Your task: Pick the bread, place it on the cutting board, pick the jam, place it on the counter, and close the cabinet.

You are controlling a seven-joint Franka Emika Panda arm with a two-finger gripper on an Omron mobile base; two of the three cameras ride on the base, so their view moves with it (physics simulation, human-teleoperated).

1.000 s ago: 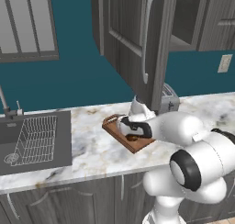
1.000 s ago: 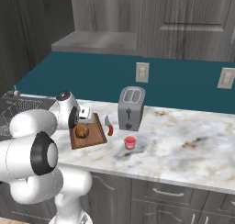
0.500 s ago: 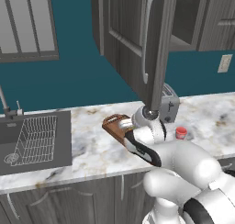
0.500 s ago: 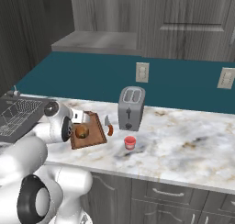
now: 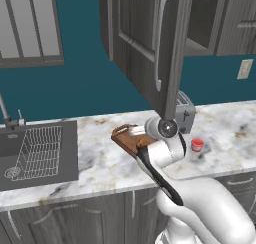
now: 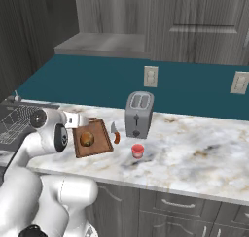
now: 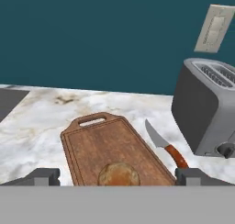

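Along the bottom edge of the hand view, the gripper [image 7: 114, 177] was seen with its 2 dark tips spread wide apart and nothing held between them; the bread [image 7: 119, 175] lay in the gap, low in the frame, resting on the cutting board [image 7: 105, 145]. In the right base view the bun was found at the centre of the board, left of middle in the frame, with the arm's wrist just to its left.

The first 2 steps were judged done, since the bread sat on the board. The jam [image 6: 138, 150] was seen standing on the counter [image 6: 194, 153] near the frame's centre, in front of the toaster [image 6: 138, 114], so that step also appeared complete. The cabinet [image 5: 150, 43] door was shown swung open at the top centre of the left base view, so closing it was judged the 1 step left.

A knife [image 7: 165, 147] with a reddish handle was seen lying on the marbled stone between board and toaster. A sink with a wire rack [image 5: 40, 150] occupied the left of the left base view. A teal wall carried 2 outlets [image 6: 151, 76], and grey drawers ran beneath the worktop.
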